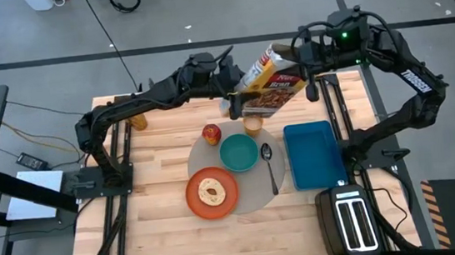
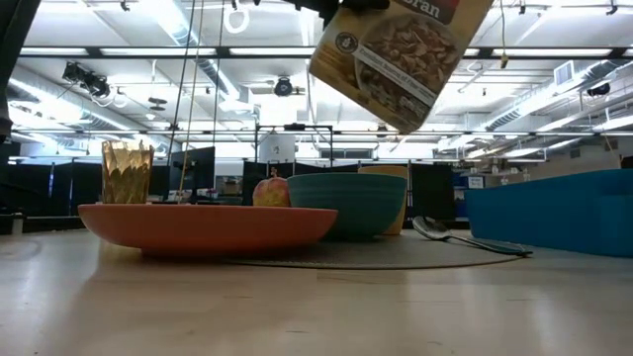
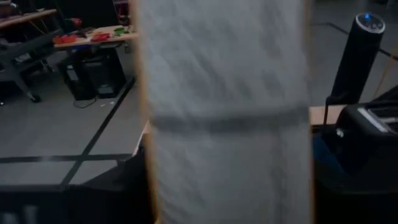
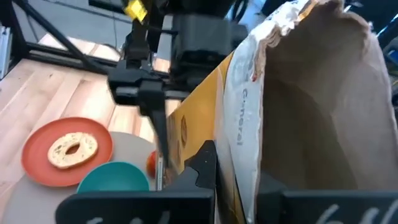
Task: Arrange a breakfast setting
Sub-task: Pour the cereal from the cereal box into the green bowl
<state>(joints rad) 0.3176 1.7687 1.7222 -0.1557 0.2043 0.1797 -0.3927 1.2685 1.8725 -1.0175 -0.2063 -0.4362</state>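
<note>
Grey floor (image 1: 200, 13) crossed by dark tape lines surrounds the pale wooden tabletop (image 1: 162, 226). Long ceiling lights (image 2: 554, 99) glow over a wide workshop hall, with cluttered benches (image 3: 87, 37) beyond.

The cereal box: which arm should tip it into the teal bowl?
Probably the right: only the right gripper holds the cereal box, though the left is closer to the teal bowl.
</note>
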